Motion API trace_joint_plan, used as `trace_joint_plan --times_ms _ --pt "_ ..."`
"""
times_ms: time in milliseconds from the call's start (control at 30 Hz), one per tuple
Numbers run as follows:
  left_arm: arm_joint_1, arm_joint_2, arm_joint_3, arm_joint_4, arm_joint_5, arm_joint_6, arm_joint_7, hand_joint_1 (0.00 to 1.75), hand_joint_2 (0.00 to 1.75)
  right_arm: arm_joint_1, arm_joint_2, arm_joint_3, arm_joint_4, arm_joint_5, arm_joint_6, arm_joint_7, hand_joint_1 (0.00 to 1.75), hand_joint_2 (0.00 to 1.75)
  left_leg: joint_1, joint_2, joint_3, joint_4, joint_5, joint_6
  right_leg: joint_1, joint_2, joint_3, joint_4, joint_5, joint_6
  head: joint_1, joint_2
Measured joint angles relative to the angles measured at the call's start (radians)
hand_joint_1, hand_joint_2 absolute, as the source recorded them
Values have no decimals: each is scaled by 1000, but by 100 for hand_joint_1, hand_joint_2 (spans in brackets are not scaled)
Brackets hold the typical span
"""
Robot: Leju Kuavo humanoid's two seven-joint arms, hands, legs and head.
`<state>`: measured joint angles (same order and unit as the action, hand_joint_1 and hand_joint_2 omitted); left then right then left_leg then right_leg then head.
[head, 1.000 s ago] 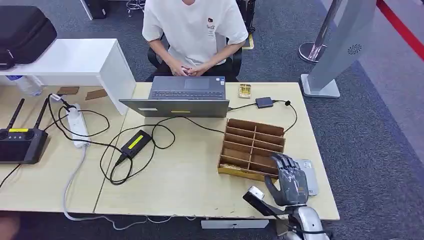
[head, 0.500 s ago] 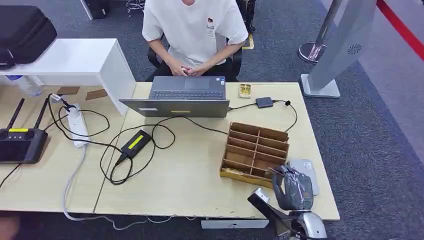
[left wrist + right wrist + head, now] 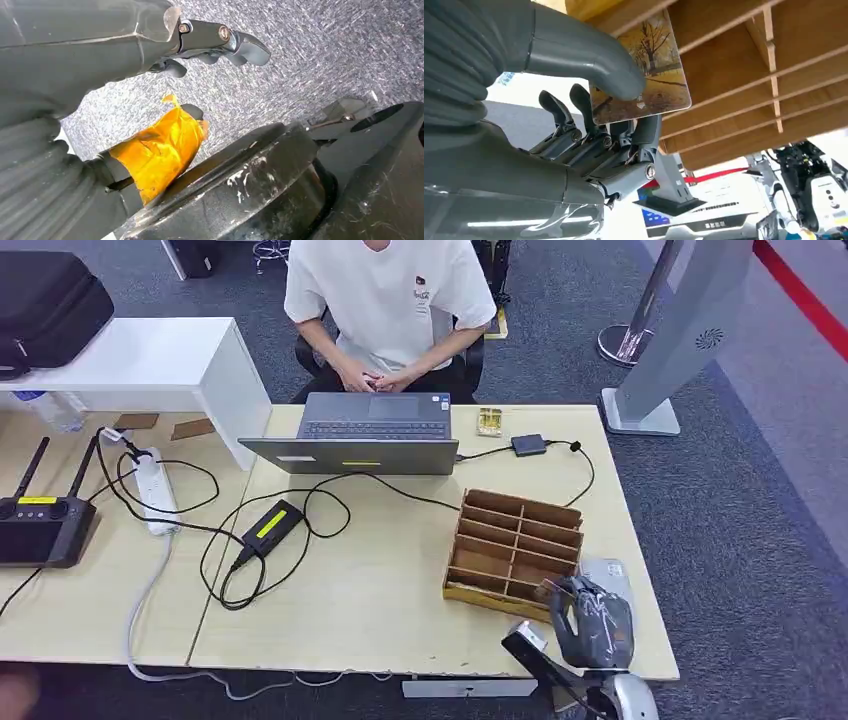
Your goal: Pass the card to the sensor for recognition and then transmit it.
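Note:
My right hand (image 3: 590, 623) is at the table's near right edge, just in front of the wooden compartment box (image 3: 478, 592). In the right wrist view its thumb (image 3: 589, 60) and fingers (image 3: 644, 132) pinch a card (image 3: 651, 75) printed with autumn trees, held right by the box's dividers (image 3: 744, 65). A flat grey device (image 3: 606, 571) lies on the table right of the box, partly hidden by the hand. A small black device (image 3: 528, 445) on a cable sits behind the box. My left hand (image 3: 150, 100) hangs over grey carpet with fingers apart, holding nothing.
A person in a white shirt (image 3: 390, 300) sits behind an open laptop (image 3: 365, 435) across the table. A power brick (image 3: 271, 525) and looped cables lie left of the box. A power strip (image 3: 155, 490) and a black controller (image 3: 45, 525) are farther left.
My right hand has drawn back from the box toward the near edge, its fingers curling onto the card. The wooden box slid slightly toward me and turned a little.

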<state>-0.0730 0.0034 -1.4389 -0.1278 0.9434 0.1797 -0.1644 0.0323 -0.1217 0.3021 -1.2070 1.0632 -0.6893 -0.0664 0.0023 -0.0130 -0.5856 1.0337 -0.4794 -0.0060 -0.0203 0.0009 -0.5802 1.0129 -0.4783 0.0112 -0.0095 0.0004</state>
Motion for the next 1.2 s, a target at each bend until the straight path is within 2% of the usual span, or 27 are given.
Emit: trace_joint_plan --times_ms 333,800,867,933,1200 --pt "-1 7 -2 0 -7 -20 6 0 175 -63 -52 -40 -78 -107 97 -38 150 175 0 0 0 0 0 0 0 0 0 0 1 0 0 0" --pt "-2 14 -14 0 -3 -40 7 0 175 -245 -143 -58 -132 -258 248 -56 150 175 0 1 0 0 1 0 0 1 0 1 2 0 0 0" --pt "-3 17 -21 0 -5 -45 5 0 175 -295 -143 -50 -117 -256 250 -47 150 175 0 1 0 0 1 0 0 1 0 1 2 0 0 0" --pt "-7 22 -27 0 -10 -56 -1 0 175 -391 -140 -24 -59 -241 249 -26 150 175 0 3 0 0 2 -1 0 3 -1 1 4 0 0 0" --pt "-18 36 -59 0 -27 -78 -16 0 175 -776 -85 88 267 -138 251 58 150 175 0 2 -2 0 7 -1 0 2 -2 2 7 -1 0 0"
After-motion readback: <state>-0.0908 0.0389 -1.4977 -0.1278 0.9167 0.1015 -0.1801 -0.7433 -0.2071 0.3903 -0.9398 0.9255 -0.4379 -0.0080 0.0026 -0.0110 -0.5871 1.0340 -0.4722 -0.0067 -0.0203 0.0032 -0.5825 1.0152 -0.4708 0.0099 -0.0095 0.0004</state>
